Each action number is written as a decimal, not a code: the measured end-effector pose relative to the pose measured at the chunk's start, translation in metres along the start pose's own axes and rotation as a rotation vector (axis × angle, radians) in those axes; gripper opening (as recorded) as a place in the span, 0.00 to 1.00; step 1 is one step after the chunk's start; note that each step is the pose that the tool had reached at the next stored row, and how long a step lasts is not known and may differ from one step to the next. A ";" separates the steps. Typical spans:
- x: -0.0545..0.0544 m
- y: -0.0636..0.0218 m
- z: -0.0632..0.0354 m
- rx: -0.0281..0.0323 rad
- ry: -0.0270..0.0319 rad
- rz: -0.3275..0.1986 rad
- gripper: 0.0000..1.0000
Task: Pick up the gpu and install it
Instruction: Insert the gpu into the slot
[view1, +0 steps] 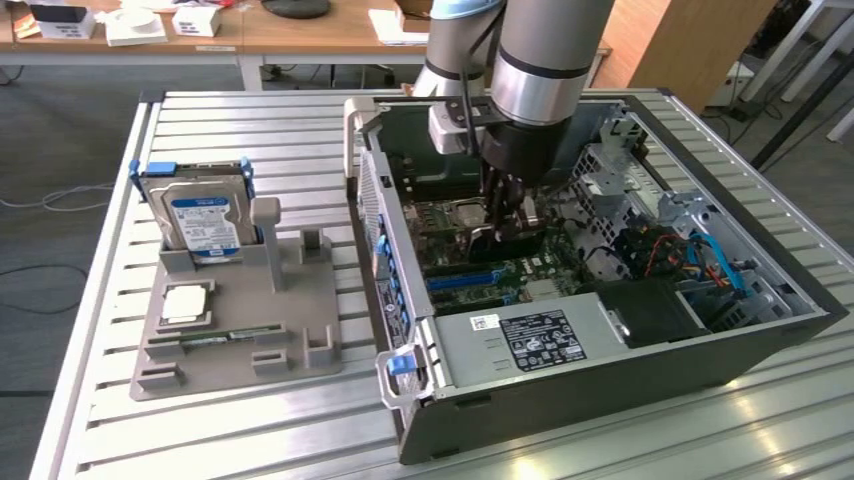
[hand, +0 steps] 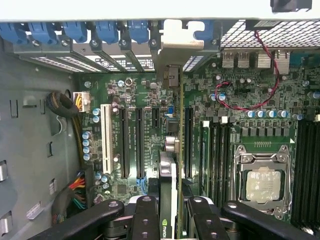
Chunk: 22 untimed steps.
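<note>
The end effector hung inside the open computer case lying on the slatted bench, low over the motherboard. In the wrist view its fingers were clenched on the gpu, one on each side of the thin card. The gpu stood on edge, seen along its slim board edge. Its long axis ran parallel to the black expansion slots, and its metal bracket end pointed at the row of blue clips on the case's rear wall. It sat among those slots, beside the processor socket; whether it was seated in a slot could not be told. Well apart, toward the exterior view's left, a grey holder carried a hard drive.
</note>
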<state>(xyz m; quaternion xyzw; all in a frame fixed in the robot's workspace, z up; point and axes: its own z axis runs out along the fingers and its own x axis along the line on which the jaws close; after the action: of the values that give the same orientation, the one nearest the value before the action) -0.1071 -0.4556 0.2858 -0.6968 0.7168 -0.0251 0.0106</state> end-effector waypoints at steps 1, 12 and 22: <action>0.000 0.0000 0.0001 -0.0001 0.0002 0.000 0.27; 0.000 0.0003 0.0039 0.0001 -0.0001 -0.002 0.27; 0.000 0.0004 0.0059 0.0006 -0.0014 -0.020 0.27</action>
<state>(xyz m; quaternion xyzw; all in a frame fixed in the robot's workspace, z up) -0.1072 -0.4555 0.2798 -0.7041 0.7096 -0.0249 0.0111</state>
